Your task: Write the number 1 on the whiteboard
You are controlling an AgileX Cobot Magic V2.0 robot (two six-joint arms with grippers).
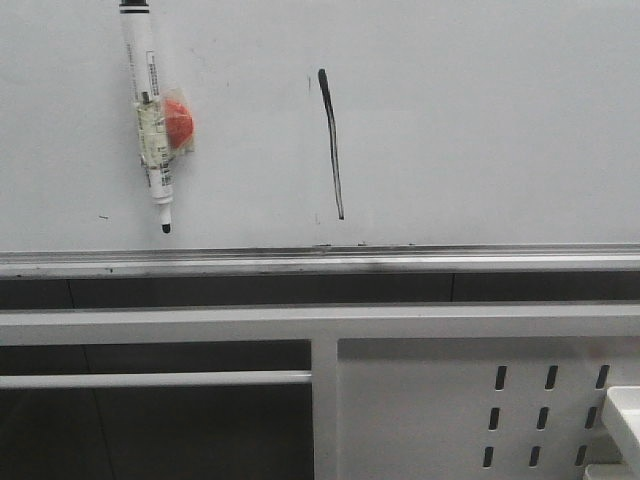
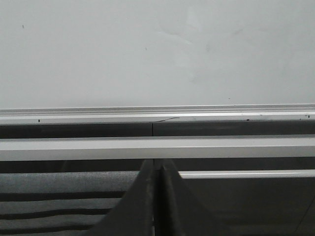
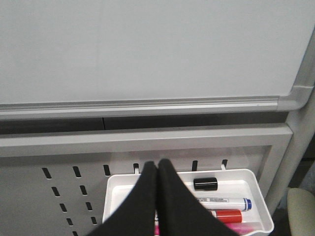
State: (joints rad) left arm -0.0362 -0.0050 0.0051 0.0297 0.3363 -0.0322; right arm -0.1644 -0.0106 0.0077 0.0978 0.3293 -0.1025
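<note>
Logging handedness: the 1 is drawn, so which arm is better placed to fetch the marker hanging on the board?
Left, probably: the marker hangs left on the whiteboard; the right claw sits shut over the left part of the tray.

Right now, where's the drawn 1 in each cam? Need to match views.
Front: the number 1 is a slanted black stroke low on the whiteboard, right of the marker pen.
Left wrist: not in it.
Right wrist: not in it.
Shared landmark: the board's silver rail.

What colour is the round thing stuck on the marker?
Red-orange magnet, on the marker pen; front view.
</note>
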